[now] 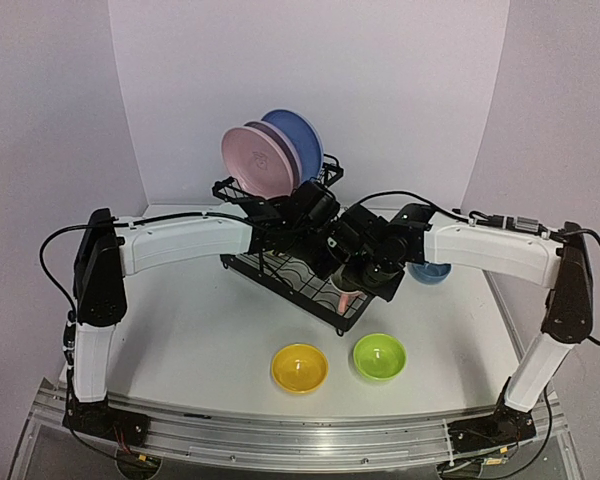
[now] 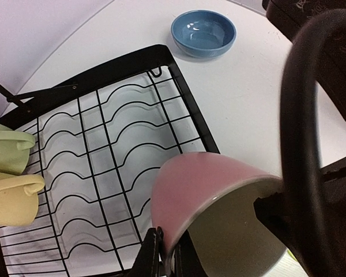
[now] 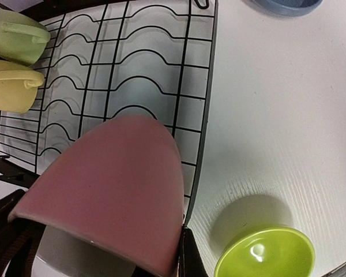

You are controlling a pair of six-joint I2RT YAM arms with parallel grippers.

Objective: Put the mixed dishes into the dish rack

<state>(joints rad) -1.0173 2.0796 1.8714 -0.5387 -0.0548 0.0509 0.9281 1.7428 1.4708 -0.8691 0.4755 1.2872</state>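
The pink mug (image 1: 348,298) hangs tilted over the front right corner of the black dish rack (image 1: 280,275). My left gripper (image 2: 168,254) is shut on its rim, and so is my right gripper (image 3: 176,261), from the other side. The mug shows in both wrist views (image 2: 202,184) (image 3: 115,184). The green mug (image 2: 6,151) and the yellow mug (image 2: 8,199) lie in the rack's lower tray. The pink plate (image 1: 255,160), lavender plate (image 1: 292,152) and blue plate (image 1: 305,135) stand upright at the rack's back.
The yellow bowl (image 1: 299,367) and the lime bowl (image 1: 379,357) sit on the table in front of the rack. The blue bowl (image 1: 430,272) sits to its right, under my right arm. A black cable (image 2: 303,144) loops across the left wrist view.
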